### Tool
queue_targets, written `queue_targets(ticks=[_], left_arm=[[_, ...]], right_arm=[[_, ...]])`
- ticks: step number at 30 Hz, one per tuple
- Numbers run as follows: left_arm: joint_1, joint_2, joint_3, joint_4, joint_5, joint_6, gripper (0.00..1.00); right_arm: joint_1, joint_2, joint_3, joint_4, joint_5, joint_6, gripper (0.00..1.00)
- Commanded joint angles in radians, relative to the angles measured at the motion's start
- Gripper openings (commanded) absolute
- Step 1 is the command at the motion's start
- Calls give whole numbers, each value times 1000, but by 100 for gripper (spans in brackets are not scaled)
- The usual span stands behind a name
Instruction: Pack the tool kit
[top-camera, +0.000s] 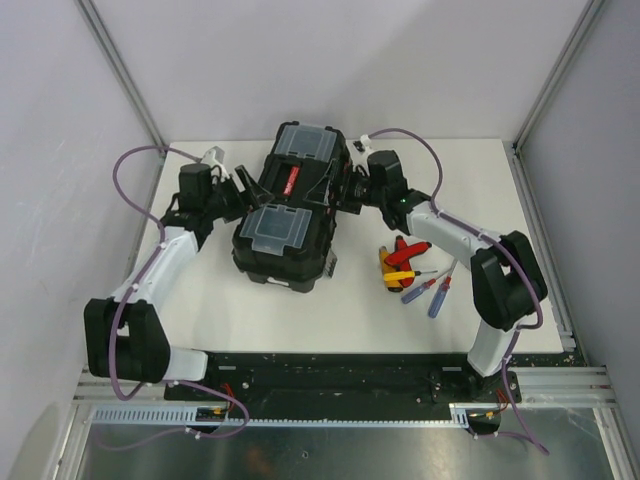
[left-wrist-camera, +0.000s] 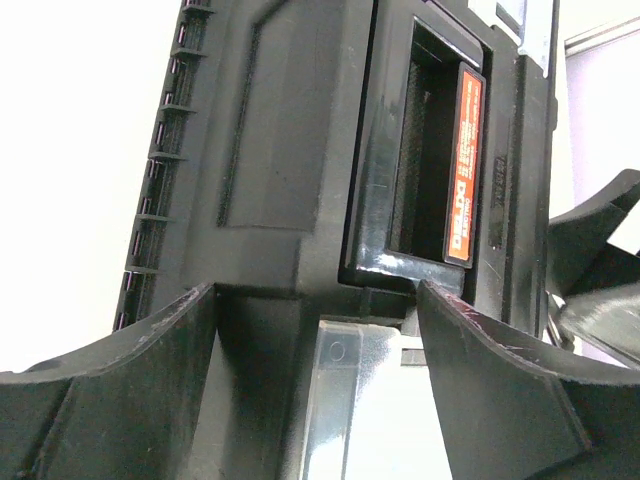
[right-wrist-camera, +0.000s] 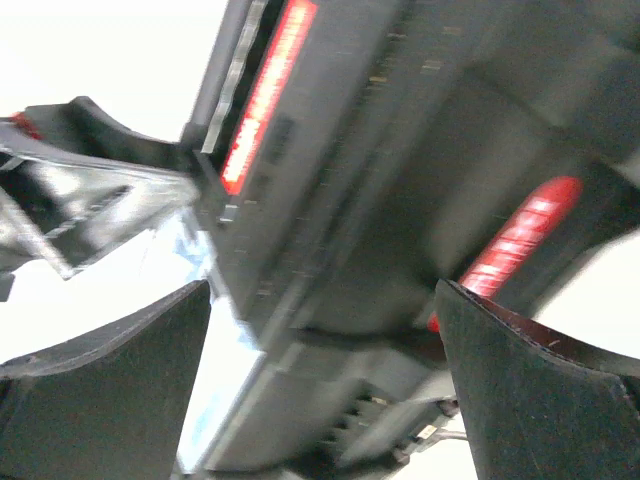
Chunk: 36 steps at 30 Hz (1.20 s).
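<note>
Beside the toolbox (top-camera: 312, 203), left claw (top-camera: 244, 187) and right claw (top-camera: 349, 190) gape.

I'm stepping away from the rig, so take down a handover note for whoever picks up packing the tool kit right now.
Left gripper: open, at the toolbox's left side, near the handle.
Right gripper: open, at its right side.
Toolbox: mid-table, lid looks shut.
Screwdrivers: loose on the table, right of the toolbox.
Done: nothing visibly packed.
Left: get the screwdrivers into the toolbox.
</note>
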Motion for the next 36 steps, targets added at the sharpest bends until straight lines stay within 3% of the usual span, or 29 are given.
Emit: queue_targets(ticks=[1, 12, 20, 26, 32, 36], left_arm=[[-152, 77, 3, -4, 218, -41, 79], [-212, 74, 23, 30, 192, -65, 79], [-214, 87, 22, 52, 234, -77, 79], [-220, 86, 32, 74, 257, -82, 79], [-206, 69, 37, 76, 213, -79, 79], [-183, 44, 21, 76, 193, -70, 80]], right_arm=[[41, -70, 23, 143, -101, 72, 97], [32, -108, 81, 63, -38, 36, 94], [36, -139, 95, 197, -86, 75, 91], [39, -129, 149, 204, -93, 85, 91], [31, -165, 115, -10, 68, -38, 90], [5, -258, -36, -120, 170, -195, 87]])
